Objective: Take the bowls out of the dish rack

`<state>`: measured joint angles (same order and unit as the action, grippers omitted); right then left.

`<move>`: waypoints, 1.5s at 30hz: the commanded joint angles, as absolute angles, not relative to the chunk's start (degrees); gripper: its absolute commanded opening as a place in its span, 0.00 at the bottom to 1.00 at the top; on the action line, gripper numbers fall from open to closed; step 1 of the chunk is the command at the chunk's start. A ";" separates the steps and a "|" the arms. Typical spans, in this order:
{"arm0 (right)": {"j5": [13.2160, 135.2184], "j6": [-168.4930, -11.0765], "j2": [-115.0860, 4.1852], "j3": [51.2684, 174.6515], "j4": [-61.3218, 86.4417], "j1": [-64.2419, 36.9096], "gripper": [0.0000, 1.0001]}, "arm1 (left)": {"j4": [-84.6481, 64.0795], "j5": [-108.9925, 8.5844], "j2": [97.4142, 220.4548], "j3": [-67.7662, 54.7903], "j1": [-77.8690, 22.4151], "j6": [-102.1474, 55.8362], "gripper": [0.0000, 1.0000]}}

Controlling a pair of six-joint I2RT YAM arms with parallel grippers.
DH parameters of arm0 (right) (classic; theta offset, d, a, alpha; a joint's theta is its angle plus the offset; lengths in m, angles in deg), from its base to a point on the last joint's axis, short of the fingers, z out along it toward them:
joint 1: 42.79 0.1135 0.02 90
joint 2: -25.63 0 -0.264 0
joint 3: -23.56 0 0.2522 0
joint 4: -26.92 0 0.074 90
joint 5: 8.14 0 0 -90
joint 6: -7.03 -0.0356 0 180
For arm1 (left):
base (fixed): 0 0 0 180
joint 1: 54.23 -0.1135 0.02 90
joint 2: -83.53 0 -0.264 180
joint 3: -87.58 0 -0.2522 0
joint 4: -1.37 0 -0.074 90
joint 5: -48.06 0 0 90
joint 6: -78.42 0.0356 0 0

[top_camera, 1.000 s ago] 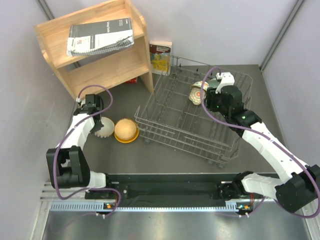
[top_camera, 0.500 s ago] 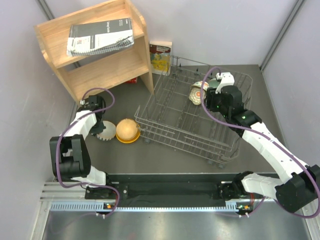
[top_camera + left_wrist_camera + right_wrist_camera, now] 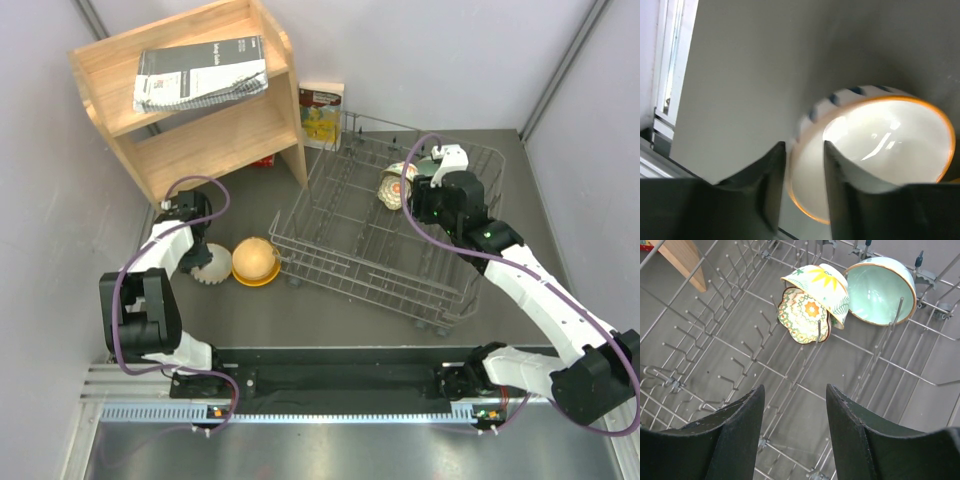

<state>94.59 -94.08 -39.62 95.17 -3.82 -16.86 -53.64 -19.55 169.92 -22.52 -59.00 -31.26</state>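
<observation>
On the worktop (image 3: 300,312), the left hand (image 3: 804,150) sits slightly parted astride the rim of the striped bowl (image 3: 880,145), beside the orange-yellow bowl (image 3: 253,260). Farther back, the right hand (image 3: 795,390) hangs half open and empty over the dish rack (image 3: 360,280); floral bowls (image 3: 802,315) and a teal bowl (image 3: 880,287) lie just beyond.

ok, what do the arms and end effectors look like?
The left arm and right arm have white links, black joint housings and a looping purple cable. The left end effector and right end effector each carry two matte black, blunt fingers.
</observation>
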 commanded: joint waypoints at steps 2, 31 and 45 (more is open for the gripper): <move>94.34 -93.96 -38.71 96.74 -2.66 -17.57 0.52 | -54.05 -17.43 167.03 -20.83 -58.88 -32.41 0.43; 107.25 -86.76 -57.50 106.47 4.98 -17.84 0.77 | -47.10 -41.32 146.02 -13.71 -52.92 -41.81 0.63; 114.03 -71.46 -75.79 121.60 8.24 -17.92 0.79 | -47.19 -43.87 143.91 -18.71 -52.73 -39.88 0.63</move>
